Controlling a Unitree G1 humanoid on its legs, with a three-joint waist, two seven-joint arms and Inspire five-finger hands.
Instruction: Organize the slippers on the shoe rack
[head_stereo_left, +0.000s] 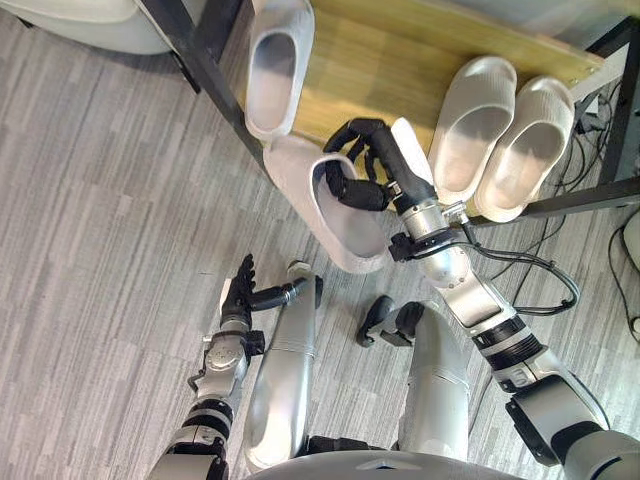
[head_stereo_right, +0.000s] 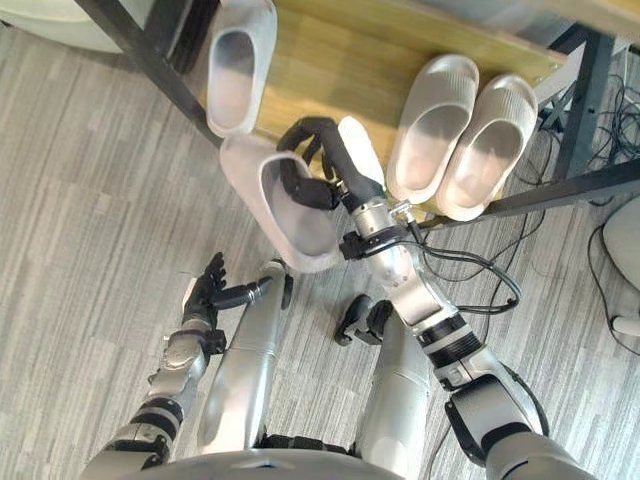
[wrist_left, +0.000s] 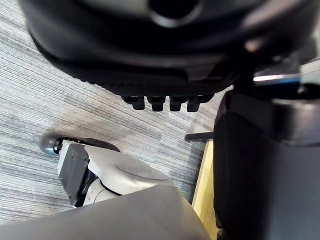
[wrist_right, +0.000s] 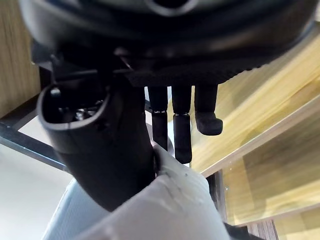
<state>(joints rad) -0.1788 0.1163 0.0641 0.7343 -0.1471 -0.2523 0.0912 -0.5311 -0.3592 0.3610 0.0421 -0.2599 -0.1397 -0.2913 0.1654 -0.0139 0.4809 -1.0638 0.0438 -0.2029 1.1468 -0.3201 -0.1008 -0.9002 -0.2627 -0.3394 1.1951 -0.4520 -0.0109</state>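
As it lies against the shoe rack (head_stereo_left: 370, 60), slipper (head_stereo_left: 350, 240) clamped in right hand (head_stereo_left: 395, 160) (fingers (head_stereo_left: 355, 190) inside), left hand (head_stereo_left: 240, 290) open.

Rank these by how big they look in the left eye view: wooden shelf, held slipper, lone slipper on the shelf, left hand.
1. wooden shelf
2. held slipper
3. lone slipper
4. left hand, smallest

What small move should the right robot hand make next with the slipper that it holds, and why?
Probably slide the held slipper further onto the wooden shelf, into the gap between the single slipper and the pair. The right robot hand pinches its upper, and most of it lies past the shelf's front edge, over the floor.
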